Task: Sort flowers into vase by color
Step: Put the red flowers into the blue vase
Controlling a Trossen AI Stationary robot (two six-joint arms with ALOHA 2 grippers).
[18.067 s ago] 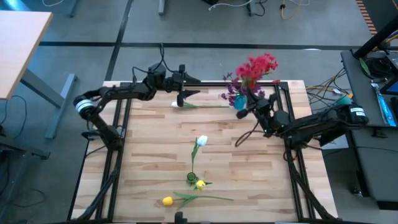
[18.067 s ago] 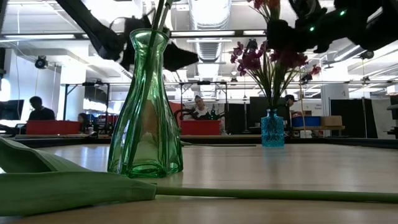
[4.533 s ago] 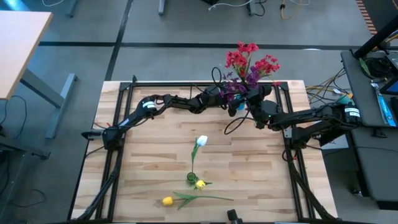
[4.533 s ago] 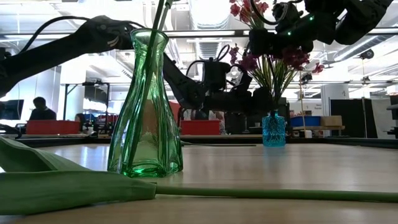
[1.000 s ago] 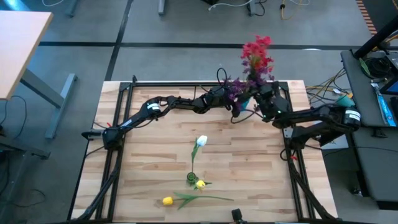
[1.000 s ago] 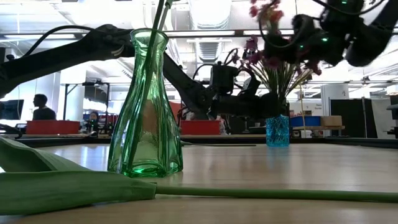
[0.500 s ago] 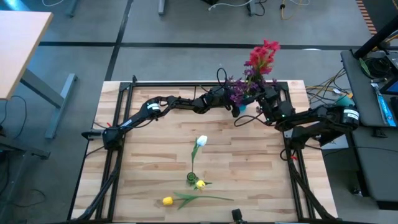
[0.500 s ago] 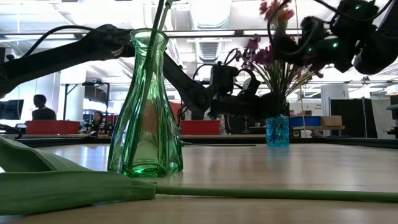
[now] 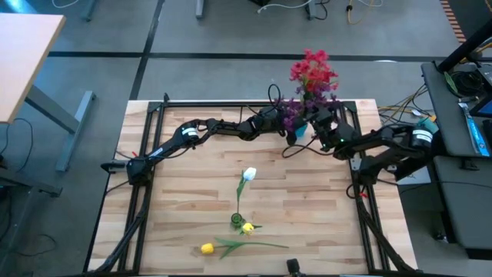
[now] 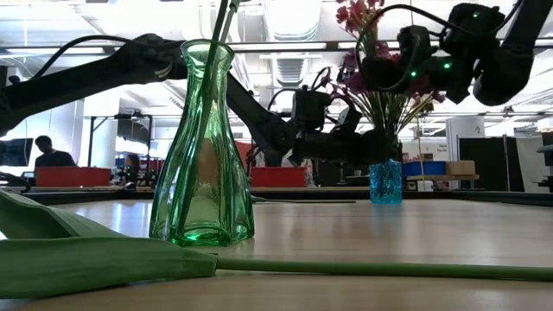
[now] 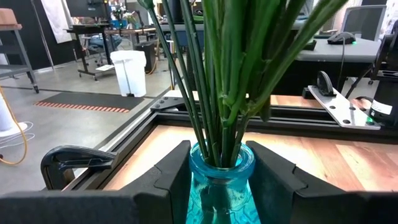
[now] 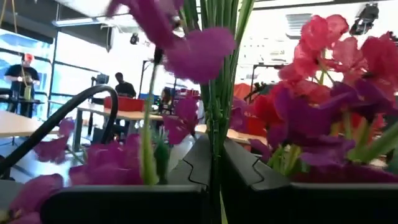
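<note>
A small blue glass vase (image 9: 297, 129) stands near the table's far edge with purple clusters (image 9: 291, 112) and a red cluster (image 9: 310, 72) rising from it. My left gripper (image 11: 219, 163) reaches it from the table's left and is shut on its neck. My right gripper (image 12: 214, 180) is above the vase among the blooms, shut on a green stem. A green glass vase (image 9: 237, 220) stands nearer, with a white tulip (image 9: 248, 175) stem in it. A yellow bud (image 9: 247, 228) sits by it, and a yellow tulip (image 9: 207, 248) lies flat on the table. My left gripper pinches the blue vase's neck (image 11: 221, 167) between its two fingers (image 11: 174, 177), level, from the table's left. The vase stands upright on the table (image 10: 385, 181). My right gripper pinches a thin green stem (image 12: 215, 146) between its two fingers (image 12: 249, 177), level, from the table's right and across the stem. The stem stands roughly upright; its lower end is hidden.
A black metal frame (image 9: 146, 154) runs along the table's edges. The wooden top (image 9: 192, 185) between the two vases is bare. In the low view a broad green leaf (image 10: 86, 255) and a long stem (image 10: 389, 269) lie in the foreground. People sit at desks far behind.
My right gripper, shut on the stem, has swung toward the table's right and then back toward the left. The red cluster has leaned right and swayed back with it. The blue vase has stayed in place.
</note>
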